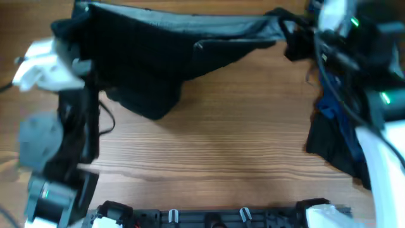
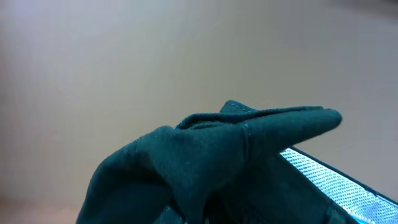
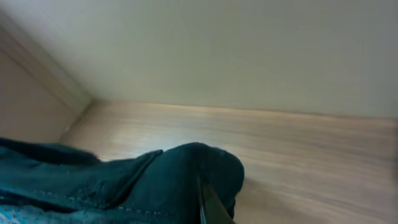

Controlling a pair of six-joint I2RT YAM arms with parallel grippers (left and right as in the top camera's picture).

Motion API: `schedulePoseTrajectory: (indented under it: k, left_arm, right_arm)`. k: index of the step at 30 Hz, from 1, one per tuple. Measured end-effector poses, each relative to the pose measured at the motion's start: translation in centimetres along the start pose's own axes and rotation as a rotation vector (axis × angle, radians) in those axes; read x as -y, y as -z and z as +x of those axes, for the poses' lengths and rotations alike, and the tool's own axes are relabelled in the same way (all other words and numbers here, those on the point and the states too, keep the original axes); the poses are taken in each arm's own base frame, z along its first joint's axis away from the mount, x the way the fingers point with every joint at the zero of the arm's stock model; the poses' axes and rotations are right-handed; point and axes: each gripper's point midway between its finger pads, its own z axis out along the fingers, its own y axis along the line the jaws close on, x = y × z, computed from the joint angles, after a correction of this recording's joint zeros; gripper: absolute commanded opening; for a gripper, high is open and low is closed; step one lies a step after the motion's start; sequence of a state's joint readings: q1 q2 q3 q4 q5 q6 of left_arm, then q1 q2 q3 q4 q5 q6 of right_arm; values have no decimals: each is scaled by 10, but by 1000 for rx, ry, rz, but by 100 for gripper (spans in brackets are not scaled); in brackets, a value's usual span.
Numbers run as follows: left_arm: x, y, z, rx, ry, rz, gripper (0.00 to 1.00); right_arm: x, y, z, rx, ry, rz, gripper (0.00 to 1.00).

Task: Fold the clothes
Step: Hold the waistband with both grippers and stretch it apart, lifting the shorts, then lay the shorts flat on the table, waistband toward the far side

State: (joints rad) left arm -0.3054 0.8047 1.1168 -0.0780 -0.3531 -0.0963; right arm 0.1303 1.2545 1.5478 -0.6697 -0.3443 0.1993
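The black fabric shorts [image 1: 152, 57] are held stretched over the far part of the brown wooden desk [image 1: 221, 145]. Nearest, their loose lower edge droops toward the wood; off to the right lies a heap of dark blue garments [image 1: 330, 107]. Farther back the waistband, lined with pale grey mesh [image 2: 329, 186], is pulled taut. The left end effector [image 1: 74, 63] is pinched tight on one corner and the right end effector [image 1: 292, 28] on the other. The cloth looks light, limp and prone to sagging, so waistband and hem corners seem the surest holds.
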Motion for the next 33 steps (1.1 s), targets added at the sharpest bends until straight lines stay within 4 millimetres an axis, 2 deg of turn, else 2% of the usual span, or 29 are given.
schedulePoseTrajectory:
  k: [2, 4, 12, 15, 19, 22, 25, 30, 31, 33]
  left_arm:
    - [3, 12, -10, 20, 14, 26, 4]
    - [8, 35, -26, 53, 42, 77, 4]
    - [11, 86, -40, 58, 99, 194, 4]
    - [9, 94, -42, 59, 114, 206, 4]
    - [8, 92, -30, 12, 107, 198, 4]
    - [6, 82, -10, -60, 84, 159, 4]
    - [2, 66, 11, -125, 61, 96, 4]
    - [-4, 25, 59, -249, -9, -42, 4]
    - [-6, 11, 78, -296, -40, -86, 4]
    - [-9, -3, 101, -347, -66, -130, 4]
  right_arm:
    - [-6, 26, -3, 28, 12, 25, 4]
    - [-10, 47, -5, 54, 20, 43, 4]
    - [-25, 117, -7, 160, 52, 89, 4]
    - [-33, 139, -12, 207, 68, 83, 4]
    - [-34, 150, -22, 242, 77, 105, 4]
    - [-27, 142, -19, 212, 67, 131, 4]
    - [-14, 117, -13, 145, 48, 159, 4]
    - [25, 42, 10, -40, 2, 242, 4]
    - [39, 18, 22, -102, -12, 270, 4]
    - [54, -10, 35, -169, -25, 297, 5]
